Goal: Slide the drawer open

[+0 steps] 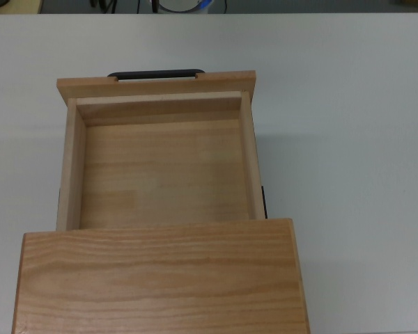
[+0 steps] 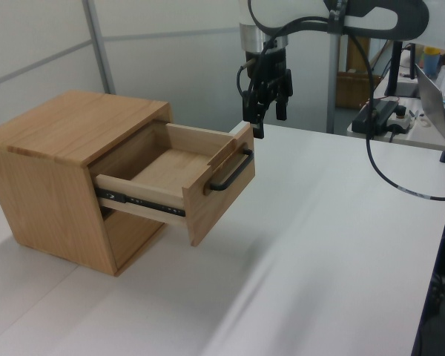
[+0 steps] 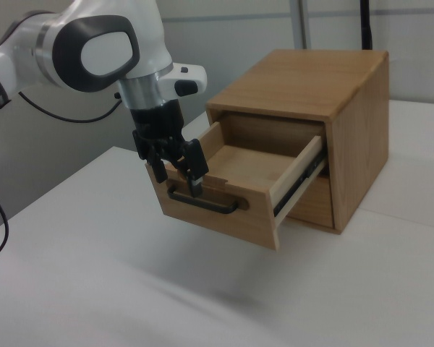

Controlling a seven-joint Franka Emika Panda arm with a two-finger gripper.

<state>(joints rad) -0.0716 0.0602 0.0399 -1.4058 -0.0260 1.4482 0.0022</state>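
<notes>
The drawer [image 1: 160,167] is a light wooden box tray, pulled well out of its housing and empty inside. In the top view it reaches toward 12 o'clock, its flat front panel [image 2: 221,194] at the far end. A thin black bar handle [image 3: 202,202] sits level across the panel's outer face.
</notes>
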